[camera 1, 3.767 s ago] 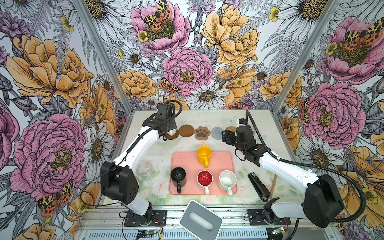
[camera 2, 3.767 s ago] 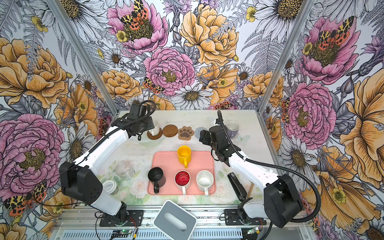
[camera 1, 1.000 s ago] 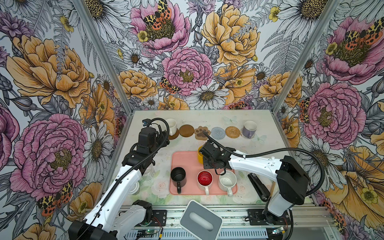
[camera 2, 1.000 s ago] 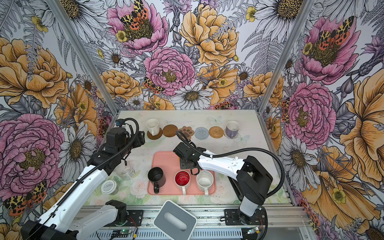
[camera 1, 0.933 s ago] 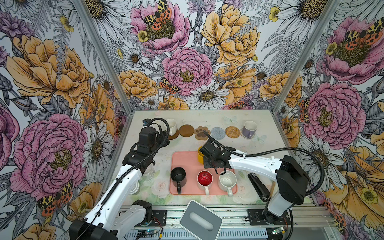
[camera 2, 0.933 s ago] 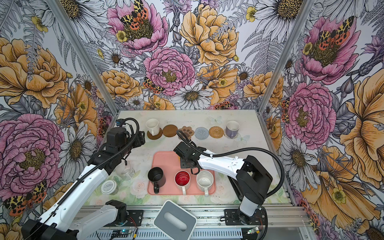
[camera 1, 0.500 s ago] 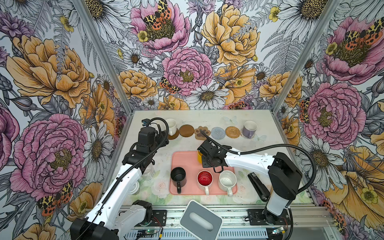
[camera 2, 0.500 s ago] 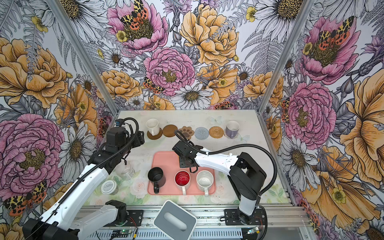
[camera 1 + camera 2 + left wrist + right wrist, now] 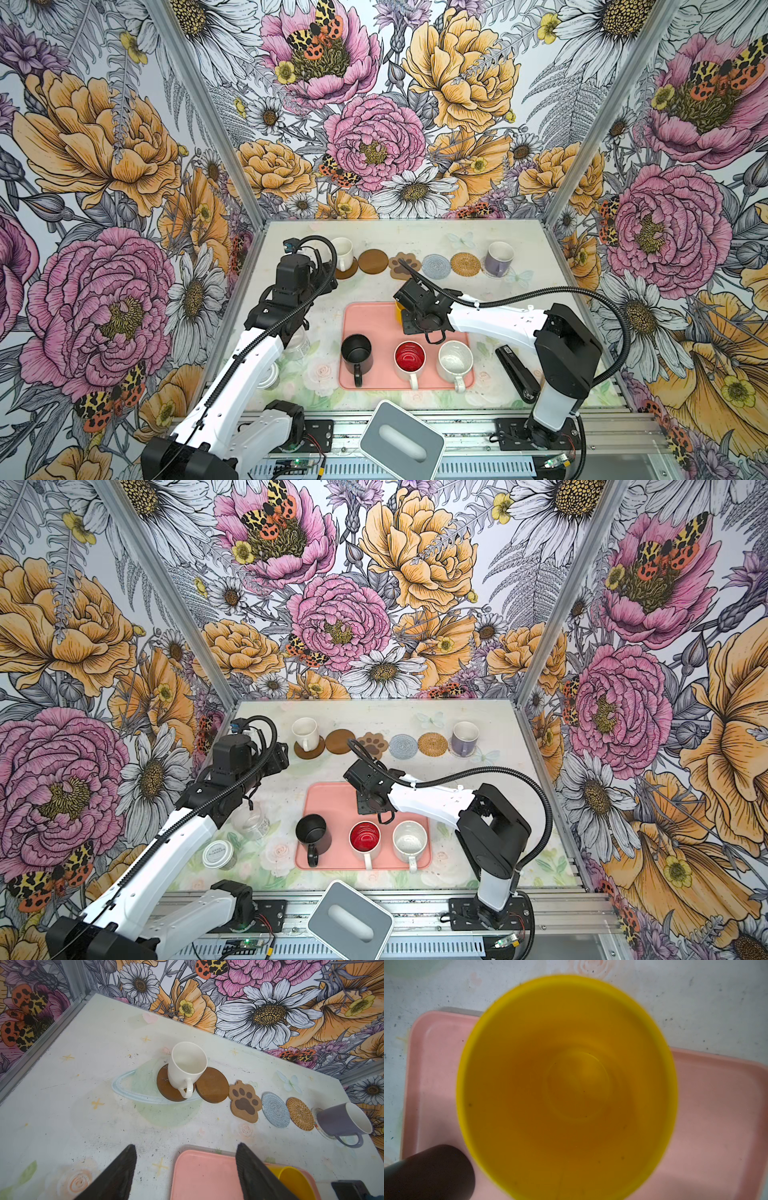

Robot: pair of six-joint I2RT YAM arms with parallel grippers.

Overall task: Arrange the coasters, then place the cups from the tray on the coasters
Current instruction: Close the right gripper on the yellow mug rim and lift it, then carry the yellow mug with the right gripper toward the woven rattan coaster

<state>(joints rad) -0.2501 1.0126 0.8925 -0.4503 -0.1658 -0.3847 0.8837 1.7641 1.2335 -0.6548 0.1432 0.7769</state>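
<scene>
Right gripper (image 9: 419, 328) closed over the yellow mug (image 9: 566, 1084) on the salmon-pink tray (image 9: 372, 318), frame centre — grip itself hidden; left gripper (image 9: 185, 1145) spread wide, empty — left of centre.

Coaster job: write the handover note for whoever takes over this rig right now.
Left pincer: open, empty, over the table by the tray.
Right pincer: shut at the yellow cup at the tray's far edge; grip hidden.
Done: coaster row laid at the back; cream cup on the end disc, lavender cup on the clear coaster.
Left: yellow cup, black cup, red-lined cup and speckled cup onto the free disc, paw, grey mat and rattan mat.
</scene>
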